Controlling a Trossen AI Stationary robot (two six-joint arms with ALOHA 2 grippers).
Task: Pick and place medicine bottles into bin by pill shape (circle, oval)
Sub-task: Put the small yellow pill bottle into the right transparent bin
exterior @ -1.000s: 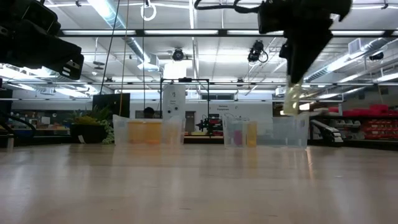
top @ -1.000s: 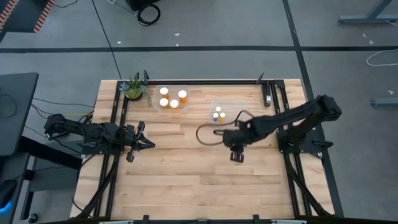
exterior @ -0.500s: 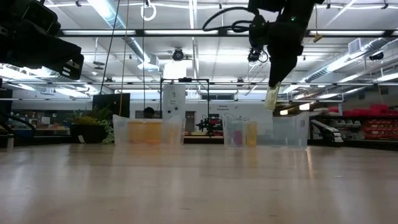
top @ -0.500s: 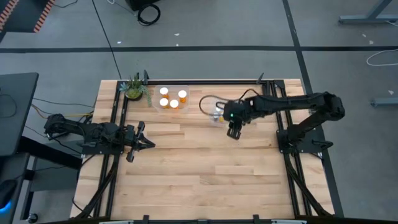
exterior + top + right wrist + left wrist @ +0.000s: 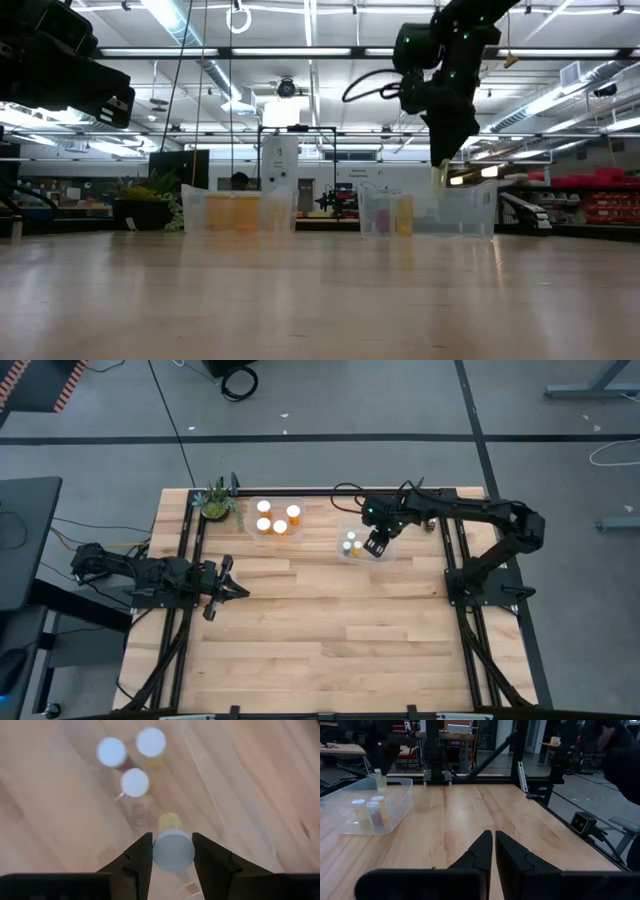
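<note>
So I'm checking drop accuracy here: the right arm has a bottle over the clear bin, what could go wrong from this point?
The held bottle hangs above the right bin, close to the three bottles already inside; released here, it might strike a cap and tip over. The right gripper sits near the bin's front wall, so a late release could drop the bottle on the rim. The left gripper waits on its own side, out of the way.

Pale planked wooden table (image 5: 300,630), clear plastic bin (image 5: 395,800), matt black hand (image 5: 172,852).
</note>
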